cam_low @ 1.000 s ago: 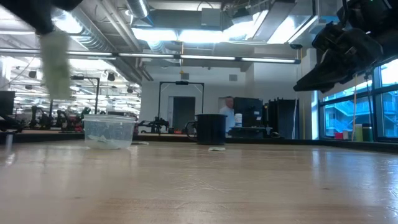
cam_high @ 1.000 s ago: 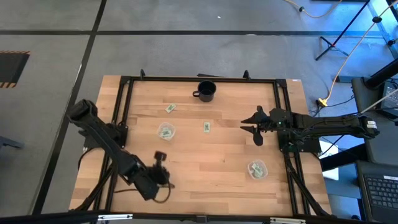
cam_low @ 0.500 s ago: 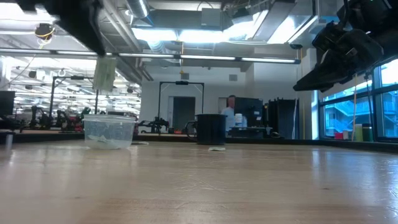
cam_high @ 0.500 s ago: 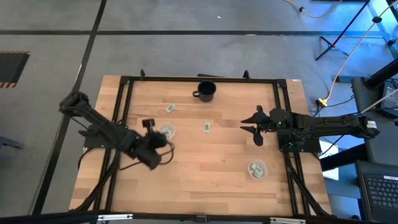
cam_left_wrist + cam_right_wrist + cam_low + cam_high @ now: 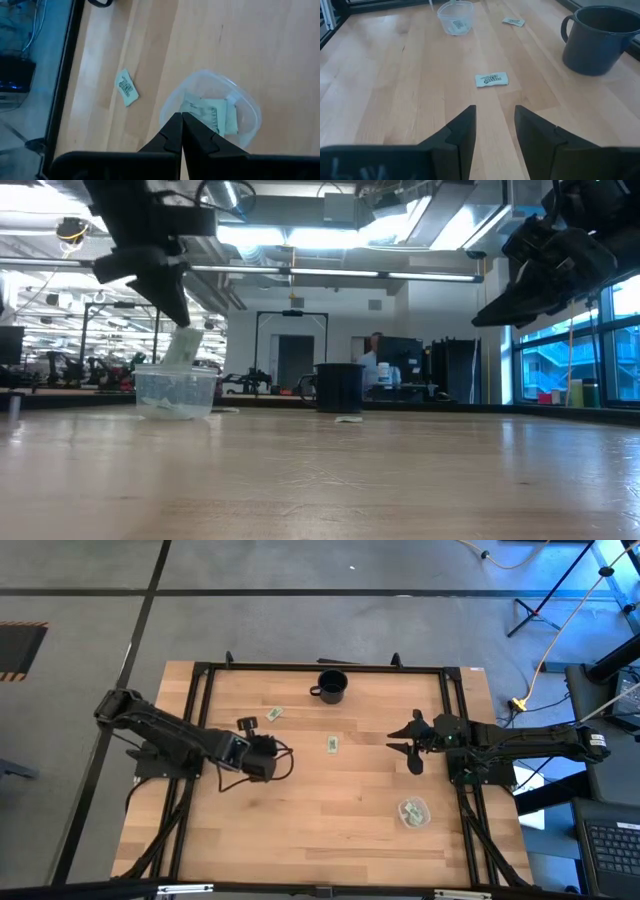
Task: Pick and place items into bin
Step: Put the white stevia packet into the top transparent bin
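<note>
My left gripper [image 5: 268, 751] [image 5: 181, 320] hangs over a clear bin [image 5: 175, 392] on the table's left half. It is shut on a small green-and-white packet [image 5: 184, 346]. The bin [image 5: 248, 125] holds packets. The high view hides this bin under the gripper. Two loose packets lie flat on the wood: one [image 5: 273, 714] [image 5: 125, 88] far of the bin, one [image 5: 332, 744] [image 5: 491, 79] mid-table. My right gripper [image 5: 398, 743] [image 5: 494, 120] waits open at the right, above the table, nothing between its fingers. My left gripper pinches the packet's upper end [image 5: 179, 332] between its two shut fingers, which slant down from above. The packet hangs below the fingertips, slightly tilted, clear of the table. Its lower end [image 5: 188, 361] is about level with the bin's rim; whether it touches the bin I cannot tell.
A black mug [image 5: 331, 686] [image 5: 596, 40] stands at the far middle. A second clear bin [image 5: 413, 811] with packets sits near the right front. A black frame rail [image 5: 320, 667] borders the table. Bare wood lies across the near half.
My left gripper has swung from the table's near left corner toward the far edge, turning as it went, and now hangs over the bin. It has stayed shut on the packet, which has travelled with it, hanging below.
</note>
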Robot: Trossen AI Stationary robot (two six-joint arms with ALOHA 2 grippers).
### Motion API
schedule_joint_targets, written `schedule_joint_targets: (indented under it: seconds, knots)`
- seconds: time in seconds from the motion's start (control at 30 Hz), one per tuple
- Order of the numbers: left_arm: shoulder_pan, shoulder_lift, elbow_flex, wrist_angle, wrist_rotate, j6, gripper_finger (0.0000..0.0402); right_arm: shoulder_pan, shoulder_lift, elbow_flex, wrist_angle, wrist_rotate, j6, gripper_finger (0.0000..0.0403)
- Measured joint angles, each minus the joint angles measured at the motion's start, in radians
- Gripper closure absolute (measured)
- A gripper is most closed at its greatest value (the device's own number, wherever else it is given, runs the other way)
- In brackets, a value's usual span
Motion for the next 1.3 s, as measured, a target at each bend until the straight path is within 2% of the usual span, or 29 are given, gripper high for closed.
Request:
schedule_joint_targets:
  seconds: [0.4,0.53,0.73,1.1,1.3]
  knots:
    - [0.079,0.000,-0.115,0.192,0.111,0.100,0.0400,0.000,0.000,0.000,-0.033,0.000,0.000,0.0265]
    - [0.083,0.000,-0.121,0.201,0.128,0.101,0.0399,0.000,0.000,0.000,-0.034,0.000,0.000,0.0265]
    - [0.082,0.000,-0.121,0.226,0.206,0.082,0.0398,0.000,0.000,0.000,-0.034,0.000,0.002,0.0265]
    - [0.082,0.000,-0.121,0.234,0.206,0.081,0.0395,0.000,0.000,0.000,-0.034,0.000,0.003,0.0265]
    - [0.082,0.000,-0.121,0.234,0.205,0.079,0.0375,0.000,0.000,0.000,-0.034,0.000,0.003,0.0265]
